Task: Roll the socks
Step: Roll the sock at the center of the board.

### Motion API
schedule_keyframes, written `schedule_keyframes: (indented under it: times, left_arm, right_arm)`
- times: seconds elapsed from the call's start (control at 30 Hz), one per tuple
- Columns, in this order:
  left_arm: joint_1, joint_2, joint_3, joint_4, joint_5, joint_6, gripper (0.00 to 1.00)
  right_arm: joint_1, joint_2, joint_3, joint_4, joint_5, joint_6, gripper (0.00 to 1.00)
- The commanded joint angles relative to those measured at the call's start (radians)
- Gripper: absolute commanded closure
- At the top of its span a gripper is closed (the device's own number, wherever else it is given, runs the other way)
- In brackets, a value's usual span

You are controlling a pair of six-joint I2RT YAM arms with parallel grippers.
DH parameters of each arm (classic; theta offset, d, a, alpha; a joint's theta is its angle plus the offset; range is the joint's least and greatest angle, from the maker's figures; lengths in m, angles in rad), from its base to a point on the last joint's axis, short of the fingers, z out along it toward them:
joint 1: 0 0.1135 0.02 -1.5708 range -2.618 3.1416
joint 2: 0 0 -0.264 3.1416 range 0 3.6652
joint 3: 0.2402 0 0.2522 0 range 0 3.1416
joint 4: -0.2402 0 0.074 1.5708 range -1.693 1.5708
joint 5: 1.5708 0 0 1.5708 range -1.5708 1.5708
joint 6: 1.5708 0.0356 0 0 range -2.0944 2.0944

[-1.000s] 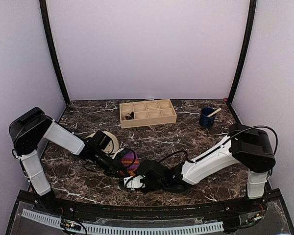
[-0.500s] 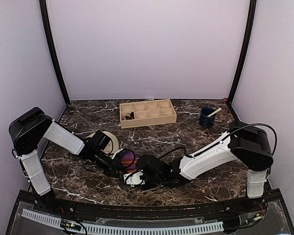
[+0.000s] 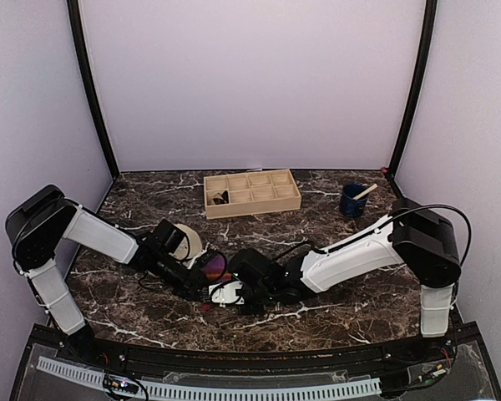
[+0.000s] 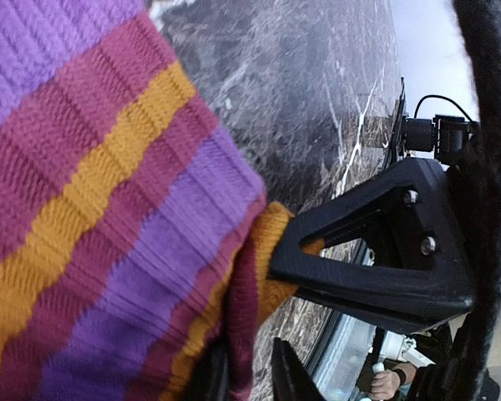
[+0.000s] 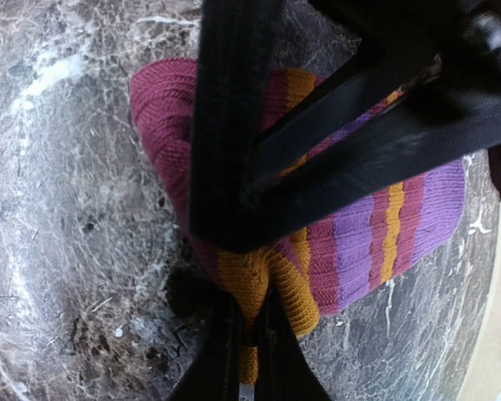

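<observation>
The right gripper (image 5: pixel 246 347) is pinching the purple-and-orange striped knit sock (image 5: pixel 359 234), lower centre (left gripper (image 3: pixel 202 274): grip unclear). Be keeping it taut while rolling.

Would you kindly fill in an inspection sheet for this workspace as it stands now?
Surface: dark marble table, white veins.
Job's things: striped sock bunched near the front edge; second sock not identified.
Clutter: wooden tray at the back, a dark item in its near-left compartment; blue cup with a stick, right; plate partly hidden by the left arm.
Grippers: left gripper opening beside the sock; right gripper shut on its orange cuff.
Cables: black cable arching over the right arm.
Surroundings: pale walls, black corner posts.
</observation>
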State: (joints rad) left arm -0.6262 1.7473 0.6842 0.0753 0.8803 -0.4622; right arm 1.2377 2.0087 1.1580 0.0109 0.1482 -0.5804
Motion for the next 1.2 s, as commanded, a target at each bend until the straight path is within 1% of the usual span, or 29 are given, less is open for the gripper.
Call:
schedule_keyframes:
  times: [0.0, 0.17, 0.23, 0.4, 0.5, 0.63, 0.8, 1.0, 1.17]
  left_arm:
    - [0.031, -0.088, -0.021, -0.044, -0.088, -0.023, 0.76]
    - [0.032, -0.181, -0.025, -0.042, -0.131, -0.046, 0.71]
    - [0.033, -0.214, -0.028, -0.044, -0.179, -0.049, 0.69]
    - [0.032, -0.282, -0.068, -0.014, -0.208, -0.055, 0.68]
    - [0.033, -0.316, -0.108, 0.041, -0.204, -0.066, 0.68]
    - [0.032, -0.363, -0.18, 0.17, -0.178, -0.101, 0.68]
    - [0.017, -0.397, -0.208, 0.205, -0.178, -0.075, 0.68]
    - [-0.079, -0.411, -0.196, 0.172, -0.191, -0.004, 0.68]
    - [-0.159, -0.416, -0.172, 0.129, -0.231, 0.058, 0.67]
  right_arm:
    - [-0.026, 0.05, 0.025, -0.214, -0.081, 0.092, 1.0]
    - [-0.036, 0.032, 0.045, -0.269, -0.143, 0.175, 1.0]
    - [-0.039, 0.025, 0.055, -0.296, -0.172, 0.215, 1.0]
    - [-0.045, -0.003, 0.063, -0.354, -0.27, 0.319, 1.0]
    - [-0.061, -0.024, 0.059, -0.375, -0.353, 0.384, 1.0]
    - [-0.085, -0.039, 0.049, -0.388, -0.479, 0.459, 1.0]
    - [-0.133, -0.025, 0.025, -0.355, -0.674, 0.565, 1.0]
    - [-0.188, 0.0, 0.014, -0.309, -0.864, 0.658, 1.0]
    - [-0.235, 0.023, 0.035, -0.317, -0.983, 0.689, 1.0]
